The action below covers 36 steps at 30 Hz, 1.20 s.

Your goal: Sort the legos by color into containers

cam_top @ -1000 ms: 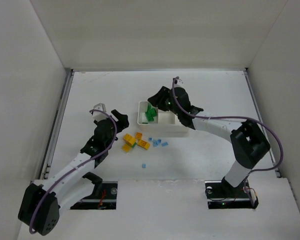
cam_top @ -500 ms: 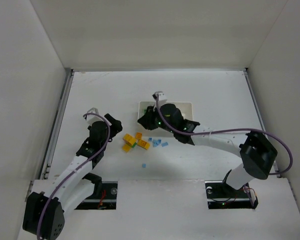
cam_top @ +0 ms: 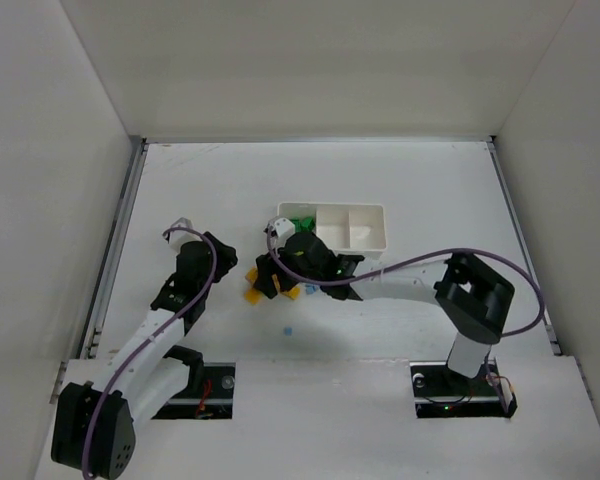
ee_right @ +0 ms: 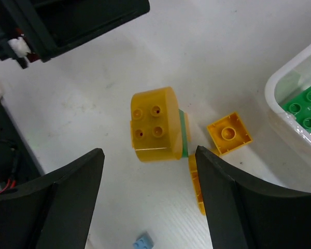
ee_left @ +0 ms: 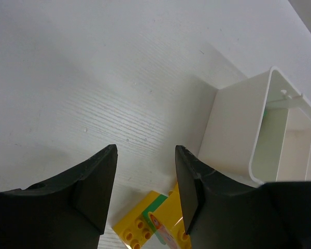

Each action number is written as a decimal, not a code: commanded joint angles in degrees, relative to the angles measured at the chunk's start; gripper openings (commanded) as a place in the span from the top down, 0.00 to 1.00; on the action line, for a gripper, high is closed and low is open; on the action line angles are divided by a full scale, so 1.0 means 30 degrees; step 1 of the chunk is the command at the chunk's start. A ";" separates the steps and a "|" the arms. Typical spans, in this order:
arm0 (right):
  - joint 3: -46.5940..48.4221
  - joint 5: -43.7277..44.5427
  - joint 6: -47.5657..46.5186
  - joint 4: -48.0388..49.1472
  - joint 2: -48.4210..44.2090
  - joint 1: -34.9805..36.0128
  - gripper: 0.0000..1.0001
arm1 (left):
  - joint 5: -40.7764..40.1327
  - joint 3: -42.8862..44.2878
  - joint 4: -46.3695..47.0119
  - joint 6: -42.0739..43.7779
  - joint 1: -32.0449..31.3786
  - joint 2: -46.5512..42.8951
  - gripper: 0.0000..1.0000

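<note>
"Where are the 2 arms?"

"The left arm bends up from the near left corner and points its left gripper [cam_top: 230, 256] toward the middle of the table [cam_top: 210, 180]. The right arm starts at the near right corner, folds at the elbow and reaches low across to the left, so the right gripper [cam_top: 268, 278] hangs over the loose bricks."

"Are the fingers holding anything?"

"No. The right fingers [ee_right: 67, 202] are spread wide, 1 on each side of a rounded yellow brick [ee_right: 155, 124], with gaps showing. The left fingers [ee_left: 96, 189] are apart too, with white table showing between them."

"What do the things look like?"

"The fingers are black, smooth and curved. The rounded yellow brick is shiny plastic with 4 studs and a green layer on 1 side. Just beside it lies a small square yellow brick [ee_right: 229, 133] with 1 stud. A tiny blue brick [cam_top: 287, 330] sits closer to the near edge. The tray [cam_top: 370, 245] is thin white plastic with 3 boxes, near the middle of the table, a bit toward the far edge. Green bricks [cam_top: 300, 221] lie in its left box. The loose bricks lie just beside the tray, on its near-edge side."
</note>
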 commanded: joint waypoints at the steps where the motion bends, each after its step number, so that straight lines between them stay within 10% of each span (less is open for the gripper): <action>1: 0.1719 0.0111 -0.0705 -0.0255 0.0660 0.0146 0.25 | 0.0020 -0.0121 -0.0104 -0.0576 0.0245 -0.0146 0.55; 23: 0.4299 0.1810 -0.1291 -0.3185 0.3680 0.1170 0.33 | 0.0020 -0.0092 0.0013 -0.0488 0.0451 -0.0409 0.53; 36: 0.5618 0.4710 -0.2288 -0.4446 0.5057 0.2196 0.57 | 0.0020 -0.0355 -0.0221 -0.0518 0.0861 -0.0936 0.52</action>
